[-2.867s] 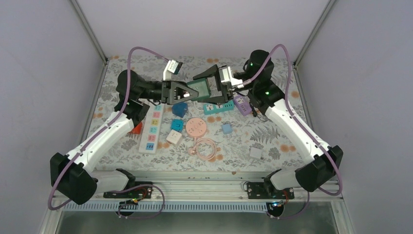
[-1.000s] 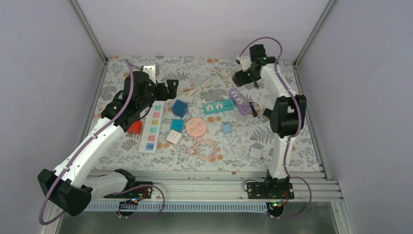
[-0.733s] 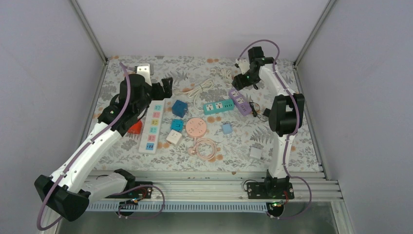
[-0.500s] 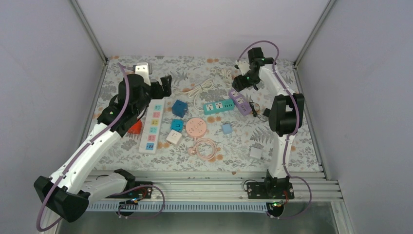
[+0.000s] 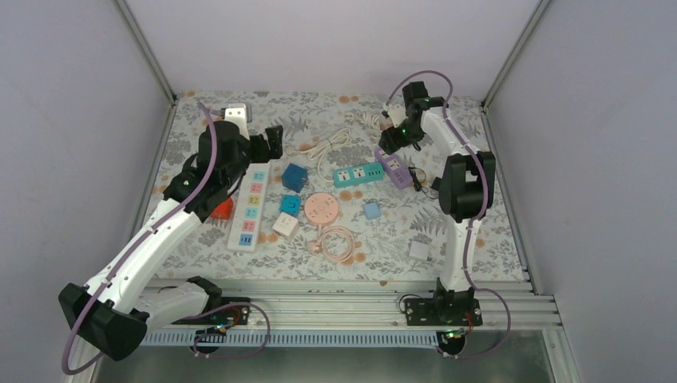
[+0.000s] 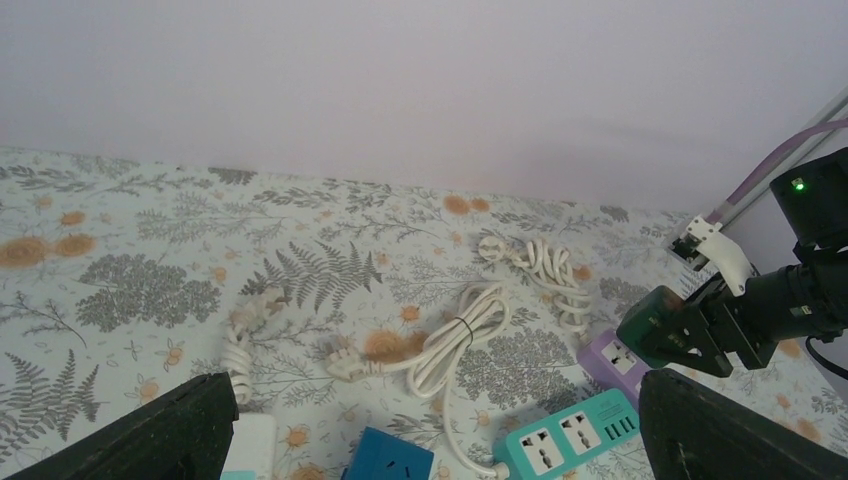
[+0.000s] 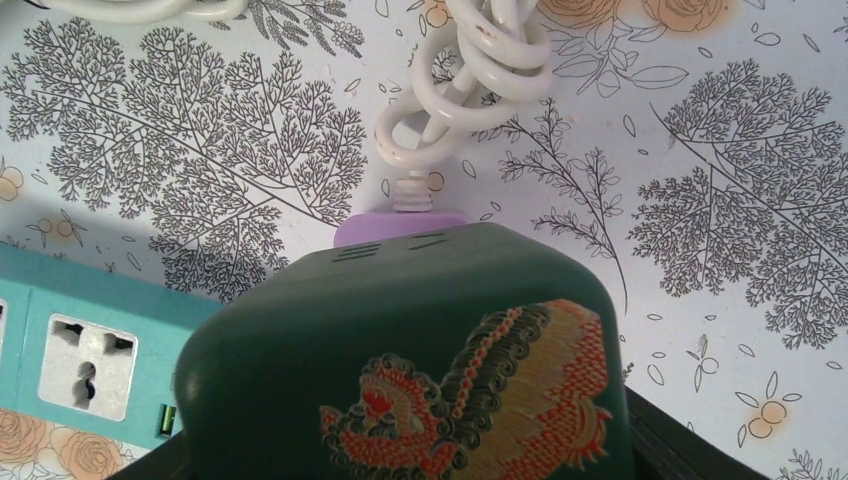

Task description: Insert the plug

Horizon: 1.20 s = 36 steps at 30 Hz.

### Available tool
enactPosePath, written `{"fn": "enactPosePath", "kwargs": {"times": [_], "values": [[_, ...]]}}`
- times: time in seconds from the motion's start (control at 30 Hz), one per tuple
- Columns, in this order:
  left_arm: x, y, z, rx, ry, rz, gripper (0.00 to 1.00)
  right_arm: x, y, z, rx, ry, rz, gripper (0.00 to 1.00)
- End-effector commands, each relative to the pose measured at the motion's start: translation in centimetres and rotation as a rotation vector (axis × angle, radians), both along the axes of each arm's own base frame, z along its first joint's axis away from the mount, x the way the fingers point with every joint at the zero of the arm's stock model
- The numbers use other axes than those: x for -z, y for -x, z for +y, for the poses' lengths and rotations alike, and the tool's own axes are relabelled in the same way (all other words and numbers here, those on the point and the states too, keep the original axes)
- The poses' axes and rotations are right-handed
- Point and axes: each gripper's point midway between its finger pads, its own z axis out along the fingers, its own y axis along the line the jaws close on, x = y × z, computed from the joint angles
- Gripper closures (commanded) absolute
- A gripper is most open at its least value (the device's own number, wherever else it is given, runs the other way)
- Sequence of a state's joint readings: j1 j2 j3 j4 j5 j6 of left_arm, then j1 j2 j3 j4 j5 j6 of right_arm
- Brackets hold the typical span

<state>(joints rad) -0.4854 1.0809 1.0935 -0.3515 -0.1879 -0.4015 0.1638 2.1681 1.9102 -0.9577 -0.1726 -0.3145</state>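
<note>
Your right hand grips the dark green plug, which hangs just above the cord end of the purple power strip; it is perhaps touching, the view is poor. The teal strip lies just beside the purple one. Your left hand, well apart from the purple strip, stands wide and holds nothing.

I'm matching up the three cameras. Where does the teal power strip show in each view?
Top external: teal power strip just right of centre, lying slantwise.
Left wrist: bottom edge, right of centre.
Right wrist: left edge, beside the dark green adapter.
Shared landmark: the purple strip at its end, seen in all three.
</note>
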Motion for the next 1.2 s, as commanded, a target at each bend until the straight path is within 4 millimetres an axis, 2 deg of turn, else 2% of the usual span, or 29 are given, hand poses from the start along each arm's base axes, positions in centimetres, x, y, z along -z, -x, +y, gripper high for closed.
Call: {"fn": "enactPosePath", "kwargs": {"times": [0.0, 0.37, 0.5, 0.7, 0.83, 0.97, 1.17], "values": [[0.6, -0.1, 0.2, -0.014, -0.004, 0.013, 0.00, 0.4, -0.2, 0.3, -0.016, 0.015, -0.012, 0.75], [1.5, -0.1, 0.4, -0.027, -0.015, 0.037, 0.00, 2.2, -0.2, 1.0, -0.034, 0.002, 0.003, 0.75], [2.4, -0.1, 0.7, -0.045, -0.022, 0.053, 0.00, 2.8, -0.3, 1.1, -0.031, 0.002, 0.011, 0.75], [3.8, -0.2, 0.6, -0.046, -0.019, 0.083, 0.00, 3.6, 0.4, 0.1, 0.021, 0.062, 0.036, 0.75], [4.0, -0.2, 0.5, -0.044, -0.022, 0.089, 0.00, 3.1, 0.7, -0.3, 0.088, 0.067, 0.039, 0.74], [4.3, -0.4, 0.5, -0.045, -0.025, 0.098, 0.00, 2.8, 0.5, 0.9, 0.127, 0.004, 0.044, 0.73], [4.1, -0.2, 0.8, -0.060, -0.025, 0.092, 0.00, 4.8, 1.0, 1.4, 0.191, -0.001, 0.094, 0.79]]}}
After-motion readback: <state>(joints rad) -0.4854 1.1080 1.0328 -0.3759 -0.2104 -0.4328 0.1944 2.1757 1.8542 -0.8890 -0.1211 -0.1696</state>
